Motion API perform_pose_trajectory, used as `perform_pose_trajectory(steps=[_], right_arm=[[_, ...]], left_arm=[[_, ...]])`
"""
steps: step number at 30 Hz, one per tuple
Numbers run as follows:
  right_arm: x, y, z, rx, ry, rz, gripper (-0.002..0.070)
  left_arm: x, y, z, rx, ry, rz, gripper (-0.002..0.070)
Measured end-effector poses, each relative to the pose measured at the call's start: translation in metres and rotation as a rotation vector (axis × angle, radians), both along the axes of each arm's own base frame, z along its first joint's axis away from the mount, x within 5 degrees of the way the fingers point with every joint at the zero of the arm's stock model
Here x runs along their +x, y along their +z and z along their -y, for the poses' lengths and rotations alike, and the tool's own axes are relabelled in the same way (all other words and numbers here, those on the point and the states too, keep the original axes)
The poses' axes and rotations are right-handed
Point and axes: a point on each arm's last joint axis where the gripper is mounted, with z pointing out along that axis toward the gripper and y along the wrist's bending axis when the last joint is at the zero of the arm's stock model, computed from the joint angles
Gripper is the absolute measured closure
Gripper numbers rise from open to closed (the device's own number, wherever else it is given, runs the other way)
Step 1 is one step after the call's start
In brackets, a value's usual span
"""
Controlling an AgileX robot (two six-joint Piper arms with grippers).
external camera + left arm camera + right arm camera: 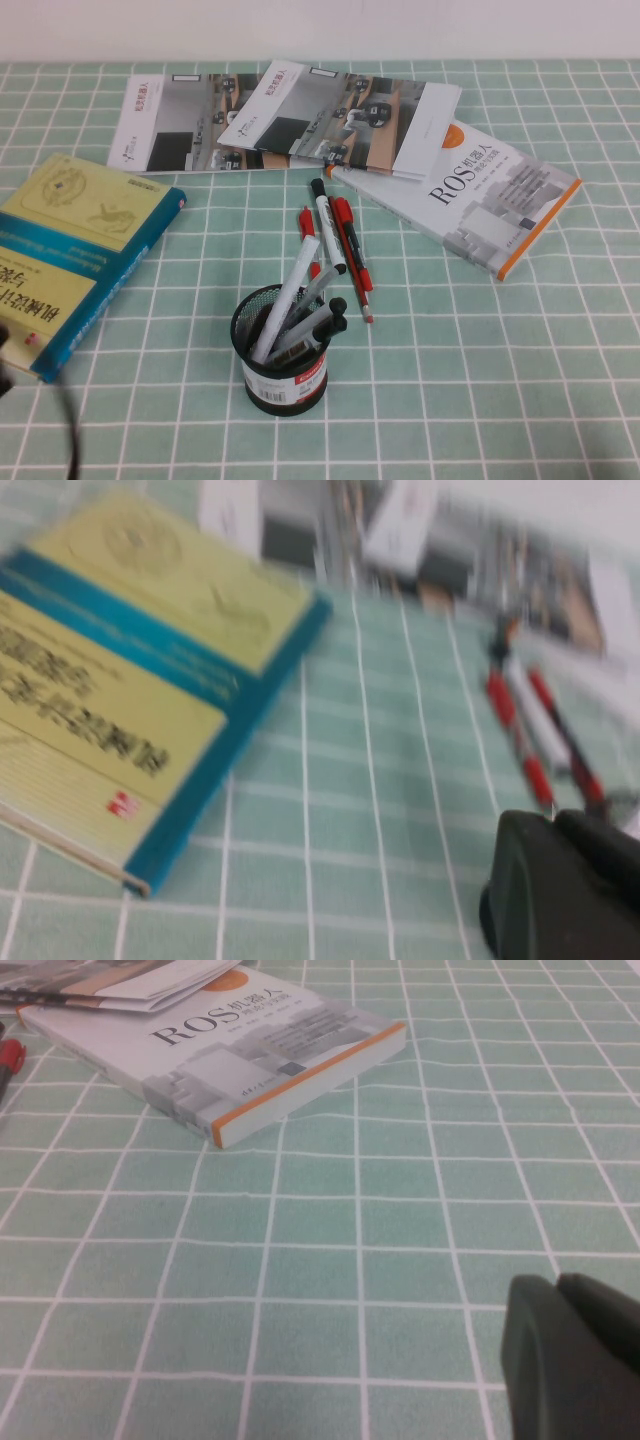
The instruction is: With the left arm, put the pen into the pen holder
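Yet to grasp the pen lying behind the pen holder. Left gripper raised beside the yellow book, right gripper parked over the cloth. Both are shut and empty.

left wrist view blurred; both end effectors cut off by edges.

Office or lab desk: robotics books, pen holder, brochures.

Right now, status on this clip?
Left claw near yellow book, right claw over bare cloth. Pen lying outside pen holder. White marker close alongside.
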Motion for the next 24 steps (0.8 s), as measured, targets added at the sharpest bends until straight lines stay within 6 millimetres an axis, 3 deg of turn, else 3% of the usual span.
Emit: perform_pose_trajectory(steps=[5,10,19,24], right_arm=[[0.000,0.000,0.000,0.000,0.000,0.000,0.0696],[0.000,0.000,0.000,0.000,0.000,0.000,0.0696],[0.000,0.000,0.000,0.000,0.000,0.000,0.0696],[0.000,0.000,0.000,0.000,0.000,0.000,0.0696]], left_arm=[[0.043,0.017,0.013,0.071,-0.141,-0.175,0.0679],[0.100,0.018,0.031,0.095,-0.266,-0.285,0.0679],[0.203,0.027,0.089,0.112,-0.408,-0.386,0.0679],[0.251,0.019,0.126,0.174,-0.424,-0.450,0.0679]])
